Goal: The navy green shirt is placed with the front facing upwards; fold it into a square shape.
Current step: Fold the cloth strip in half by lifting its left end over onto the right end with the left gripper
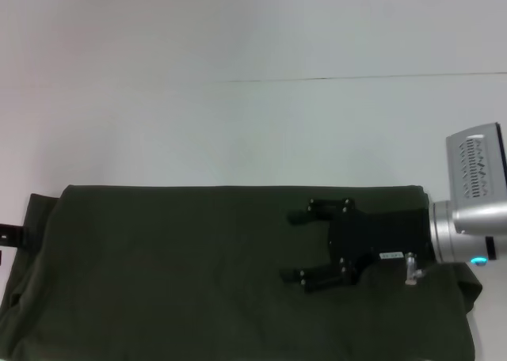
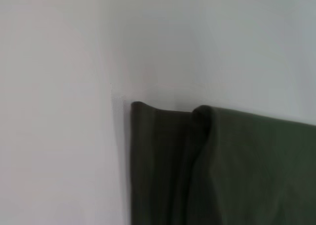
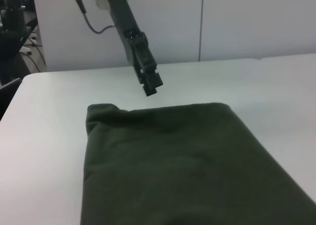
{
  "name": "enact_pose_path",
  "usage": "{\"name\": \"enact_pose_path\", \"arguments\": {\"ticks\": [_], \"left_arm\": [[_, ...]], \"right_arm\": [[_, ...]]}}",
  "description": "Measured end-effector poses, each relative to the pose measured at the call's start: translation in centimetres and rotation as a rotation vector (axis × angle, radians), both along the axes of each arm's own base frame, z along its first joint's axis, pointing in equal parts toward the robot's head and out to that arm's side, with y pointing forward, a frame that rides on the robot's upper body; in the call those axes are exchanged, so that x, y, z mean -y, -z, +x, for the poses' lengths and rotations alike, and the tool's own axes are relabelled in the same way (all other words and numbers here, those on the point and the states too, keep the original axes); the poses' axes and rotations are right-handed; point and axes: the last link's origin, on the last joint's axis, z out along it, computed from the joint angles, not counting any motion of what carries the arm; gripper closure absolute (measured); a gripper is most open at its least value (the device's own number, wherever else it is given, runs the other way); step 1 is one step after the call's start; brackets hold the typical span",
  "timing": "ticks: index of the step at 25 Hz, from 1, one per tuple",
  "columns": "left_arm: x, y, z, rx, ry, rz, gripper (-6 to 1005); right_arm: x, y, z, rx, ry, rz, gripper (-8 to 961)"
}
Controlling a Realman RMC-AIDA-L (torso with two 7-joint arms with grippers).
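navy green shirt [image 1: 182, 274] folded, long axis left-right, right gripper [image 1: 299, 246] spread open above it

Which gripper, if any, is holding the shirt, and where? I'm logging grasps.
Neither. The right gripper hovers open over the folded navy green shirt; the left gripper hangs open above its far edge, holding nothing.

We see the navy green shirt [image 1: 198, 282] cut off below the right gripper [image 1: 295, 247]. Its lettering and collar are hidden. Beyond those open jaws, the left gripper [image 3: 152, 85] looks too small to judge.
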Motion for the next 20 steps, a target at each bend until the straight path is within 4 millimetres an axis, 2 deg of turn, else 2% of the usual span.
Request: {"name": "enact_pose_path", "arguments": {"ticks": [8,20], "left_arm": [[-0.3,0.9,-1.2,-0.076,-0.001,-0.015,116],[-0.6,1.9,-1.6,-0.076,0.006,-0.018,120]], "right_arm": [[0.2,1.0,0.3,0.017,0.031,-0.014,28],[0.0,1.1,0.4,0.022,0.070,-0.018,28]]}}
